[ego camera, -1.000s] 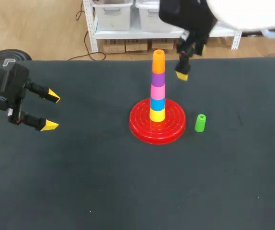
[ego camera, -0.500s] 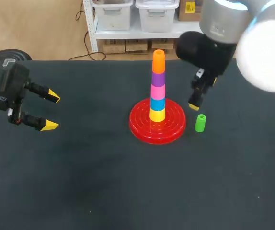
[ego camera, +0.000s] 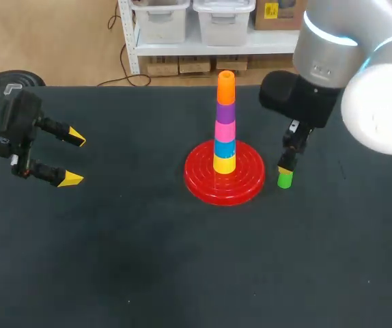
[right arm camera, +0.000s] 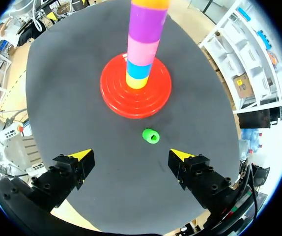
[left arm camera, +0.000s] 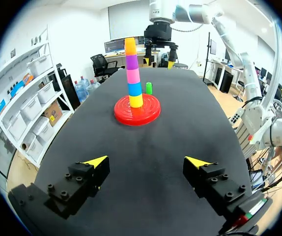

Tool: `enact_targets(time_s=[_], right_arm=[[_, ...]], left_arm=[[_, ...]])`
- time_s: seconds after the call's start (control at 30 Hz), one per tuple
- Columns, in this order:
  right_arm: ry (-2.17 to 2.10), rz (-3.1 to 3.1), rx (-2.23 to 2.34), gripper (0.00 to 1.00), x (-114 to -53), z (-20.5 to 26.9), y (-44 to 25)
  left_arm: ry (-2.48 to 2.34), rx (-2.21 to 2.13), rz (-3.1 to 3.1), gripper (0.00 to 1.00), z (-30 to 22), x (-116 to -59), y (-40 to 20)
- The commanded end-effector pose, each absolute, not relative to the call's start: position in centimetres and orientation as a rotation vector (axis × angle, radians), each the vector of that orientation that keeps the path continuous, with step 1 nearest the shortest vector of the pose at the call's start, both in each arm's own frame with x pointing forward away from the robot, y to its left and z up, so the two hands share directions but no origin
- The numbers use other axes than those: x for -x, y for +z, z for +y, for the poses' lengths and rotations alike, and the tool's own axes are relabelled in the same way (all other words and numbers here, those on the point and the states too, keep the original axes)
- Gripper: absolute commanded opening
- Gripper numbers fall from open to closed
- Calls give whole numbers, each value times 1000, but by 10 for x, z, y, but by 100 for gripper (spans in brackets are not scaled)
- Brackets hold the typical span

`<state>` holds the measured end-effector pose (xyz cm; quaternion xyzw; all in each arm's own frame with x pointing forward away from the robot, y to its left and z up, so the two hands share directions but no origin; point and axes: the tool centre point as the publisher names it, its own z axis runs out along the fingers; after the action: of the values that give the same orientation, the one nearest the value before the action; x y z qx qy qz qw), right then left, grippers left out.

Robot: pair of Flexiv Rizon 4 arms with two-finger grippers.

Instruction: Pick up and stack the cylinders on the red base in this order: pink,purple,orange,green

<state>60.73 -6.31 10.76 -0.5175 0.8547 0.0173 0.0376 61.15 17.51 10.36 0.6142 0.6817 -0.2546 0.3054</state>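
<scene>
The right gripper (right arm camera: pixel 131 155) hangs with its fingers spread wide and empty. The green cylinder (right arm camera: pixel 151 135) stands on the table (right arm camera: pixel 62 98) just ahead of the gap between them. In the head view one tip seems to sit right over the cylinder's top, though I cannot tell whether they touch. Beyond the cylinder is the red base (right arm camera: pixel 112 93) with its stack of yellow, blue, pink, purple and orange. The left gripper (left arm camera: pixel 147 162) is likewise wide open and empty, with the base far ahead of its fingers.

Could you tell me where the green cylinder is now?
Head view: the green cylinder stands on the table just right of the red base, beneath my right gripper.
</scene>
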Motion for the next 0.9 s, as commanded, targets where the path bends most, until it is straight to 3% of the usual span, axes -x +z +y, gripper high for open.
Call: enact_targets(time_s=[0.03, 0.9], right_arm=[[57, 2637, 1622, 100, -614, -59, 97], [27, 2638, 1666, 100, -637, -76, 36]], left_arm=[[-673, -1625, 1799, 100, 176, -611, 102], [-673, -1625, 1799, 100, 176, -611, 102]])
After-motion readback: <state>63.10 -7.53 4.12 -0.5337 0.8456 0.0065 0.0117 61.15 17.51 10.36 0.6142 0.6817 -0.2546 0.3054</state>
